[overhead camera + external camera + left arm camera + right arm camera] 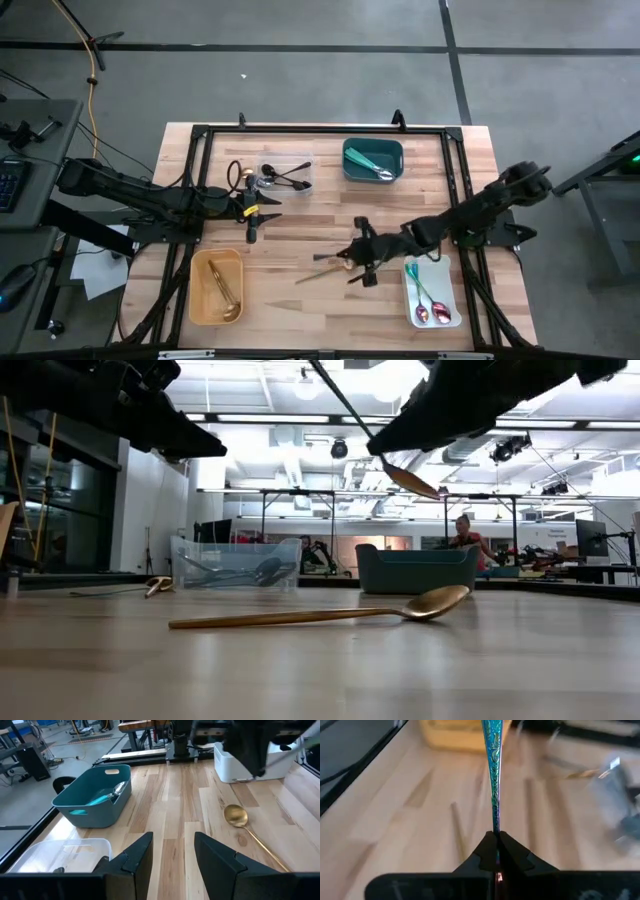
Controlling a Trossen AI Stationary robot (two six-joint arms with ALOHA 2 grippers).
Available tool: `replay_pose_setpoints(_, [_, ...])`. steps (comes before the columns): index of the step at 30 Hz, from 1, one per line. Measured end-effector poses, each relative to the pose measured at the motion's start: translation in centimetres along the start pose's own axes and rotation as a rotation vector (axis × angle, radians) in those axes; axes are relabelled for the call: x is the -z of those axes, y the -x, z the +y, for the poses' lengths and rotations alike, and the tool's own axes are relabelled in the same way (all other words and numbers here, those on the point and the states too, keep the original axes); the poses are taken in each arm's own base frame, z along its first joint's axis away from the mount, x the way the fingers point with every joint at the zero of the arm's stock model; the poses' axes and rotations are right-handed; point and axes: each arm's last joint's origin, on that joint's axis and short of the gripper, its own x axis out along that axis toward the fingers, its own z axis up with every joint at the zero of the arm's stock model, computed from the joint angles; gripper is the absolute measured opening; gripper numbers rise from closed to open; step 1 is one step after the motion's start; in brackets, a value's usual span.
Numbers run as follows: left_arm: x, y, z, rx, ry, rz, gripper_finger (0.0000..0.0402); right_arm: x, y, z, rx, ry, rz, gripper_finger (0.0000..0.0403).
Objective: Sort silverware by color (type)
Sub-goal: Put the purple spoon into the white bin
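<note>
My right gripper hangs over the middle of the table, shut on an iridescent spoon whose blue-green patterned handle runs away from the fingers. Just below it, a gold spoon lies flat on the wood, bowl up. My left gripper waits open at the table's left, level and pointing right, with nothing between its fingers. Dark utensils lie in the clear container, teal-handled ones in the teal container, gold ones in the yellow container and iridescent ones in the white container. My right gripper pinches the spoon's slim neck between its two fingers, coming from the table's right and slanting down. The handle slants up past the fingertips, at a steep angle to them. The bowl pokes out under the gripper. The spoon is clear of the table.
Four containers ring the work area: clear and teal at the far side, yellow near left, white near right. Black frame rails edge the table. Bare wood lies between the containers.
</note>
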Motion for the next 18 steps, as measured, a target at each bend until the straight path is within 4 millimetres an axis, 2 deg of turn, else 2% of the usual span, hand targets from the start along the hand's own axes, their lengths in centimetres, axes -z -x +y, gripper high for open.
replay_pose_setpoints(9, [0.0, 0.0, -0.1, 0.032, 0.026, -0.003, 0.0136, 2.2, -0.2, -3.0, 0.159, 0.029, -0.318, 0.0])
replay_pose_setpoints(13, [-0.2, 0.0, -0.2, 0.056, -0.01, -0.024, 0.0136, 1.6, -0.1, -4.7, 0.231, 0.062, -0.428, 0.0])
replay_pose_setpoints(18, [-0.6, 0.0, -0.1, 0.053, -0.012, -0.063, 0.0136, -0.1, 0.0, -6.3, 0.257, 0.191, -0.509, 0.0])
